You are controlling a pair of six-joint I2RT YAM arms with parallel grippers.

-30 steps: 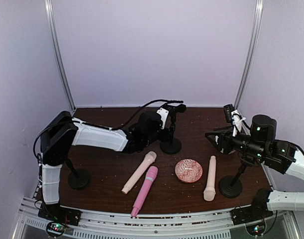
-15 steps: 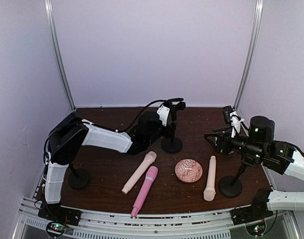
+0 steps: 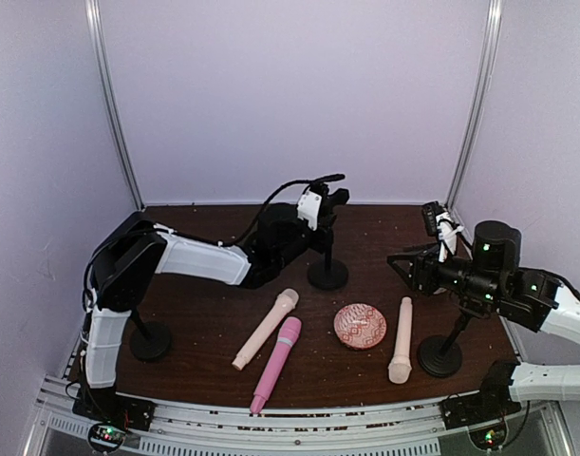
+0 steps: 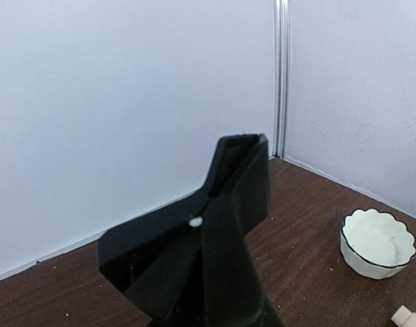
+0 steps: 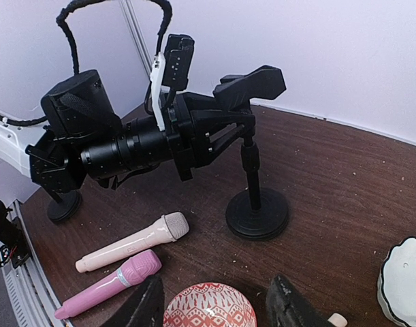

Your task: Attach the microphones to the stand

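Three microphones lie on the table: a cream one (image 3: 266, 329) (image 5: 133, 240), a pink one (image 3: 276, 363) (image 5: 109, 285) beside it, and a second cream one (image 3: 401, 339) to the right. My left gripper (image 3: 329, 211) (image 5: 243, 124) (image 4: 208, 228) is at the top of the middle stand (image 3: 327, 274) (image 5: 257, 211), its black fingers closed round the neck under the clip (image 5: 252, 82) (image 4: 240, 174). My right gripper (image 3: 403, 261) (image 5: 218, 289) hovers open near the top of the right-hand stand, holding nothing.
Two more black stands rise at the left (image 3: 150, 340) and right (image 3: 439, 355). A red-patterned dish (image 3: 360, 326) (image 5: 208, 308) sits between the microphones. A white scalloped bowl (image 4: 376, 242) (image 5: 406, 283) is at the back right. Walls enclose three sides.
My left gripper has closed on the top of the middle stand and its wrist has lifted a little. The right arm has barely moved; the microphones lie as before.
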